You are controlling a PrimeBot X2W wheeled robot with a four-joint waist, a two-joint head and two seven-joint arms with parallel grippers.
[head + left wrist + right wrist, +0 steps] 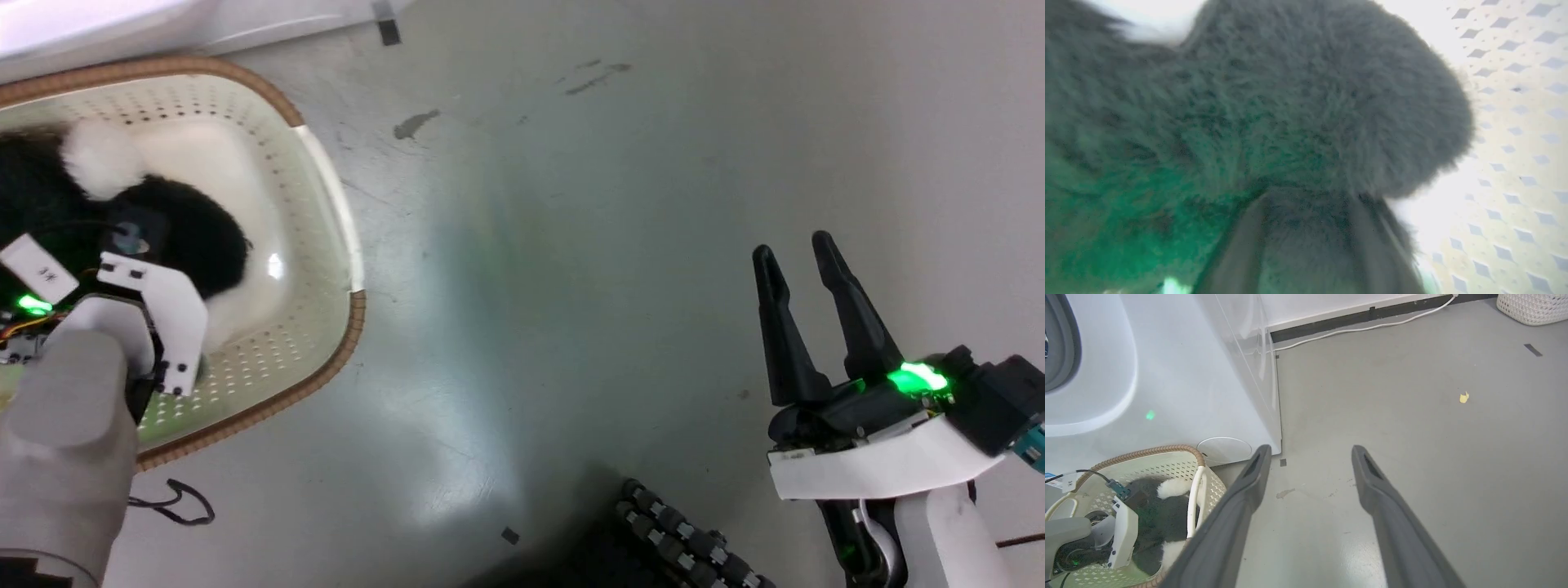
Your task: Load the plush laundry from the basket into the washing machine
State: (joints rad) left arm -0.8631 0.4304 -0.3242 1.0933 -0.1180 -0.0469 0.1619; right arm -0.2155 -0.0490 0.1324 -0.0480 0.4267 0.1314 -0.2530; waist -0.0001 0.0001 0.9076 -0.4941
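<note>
At nine o'clock the left gripper straddles the plush laundry in the basket, clamp unclear; at four, the right gripper has its fingers apart; wrist tag illegible.

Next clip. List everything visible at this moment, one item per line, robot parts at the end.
plush laundry: one, black with white patches, lying in the basket
basket: one, cream with brown rim, on the floor before the washing machine
washing machine: one, white, behind the basket
woven basket: one, white, far corner of the floor
cable: one, white, along the wall foot
scrap: one, yellow, on the open floor
floor: one, grey
left gripper: one, dark fingers sunk in the plush fur, grip unclear
right gripper: one, dark fingers, open, over bare floor
</note>
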